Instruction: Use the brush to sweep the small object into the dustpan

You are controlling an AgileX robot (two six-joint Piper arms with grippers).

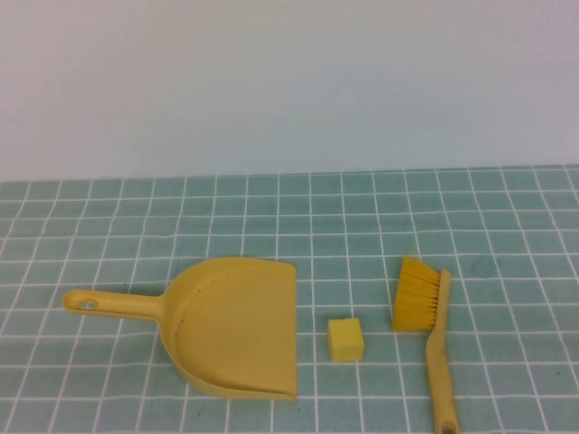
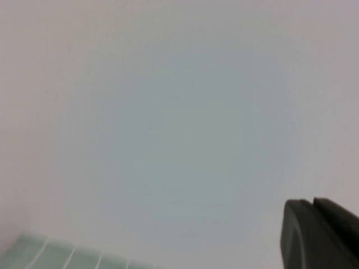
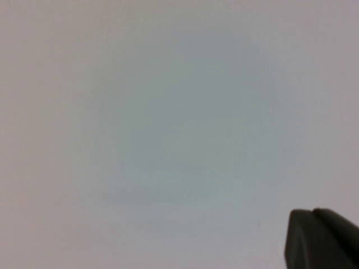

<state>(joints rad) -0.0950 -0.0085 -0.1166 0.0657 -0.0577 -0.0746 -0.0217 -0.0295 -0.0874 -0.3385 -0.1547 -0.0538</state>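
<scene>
High view: dustpan point(image 1: 237, 327) on the left of the green tiled floor point(image 1: 507, 226), foam cube point(image 1: 345, 340) just beside its straight edge, brush point(image 1: 427, 321) to the right. Left gripper point(image 2: 320, 232) and right gripper point(image 3: 321, 238) facing blank wall; jaws shut, empty.

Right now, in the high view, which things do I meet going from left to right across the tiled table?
Dustpan → small object → brush. The left gripper and right gripper show only in their own wrist views, facing the wall.
</scene>
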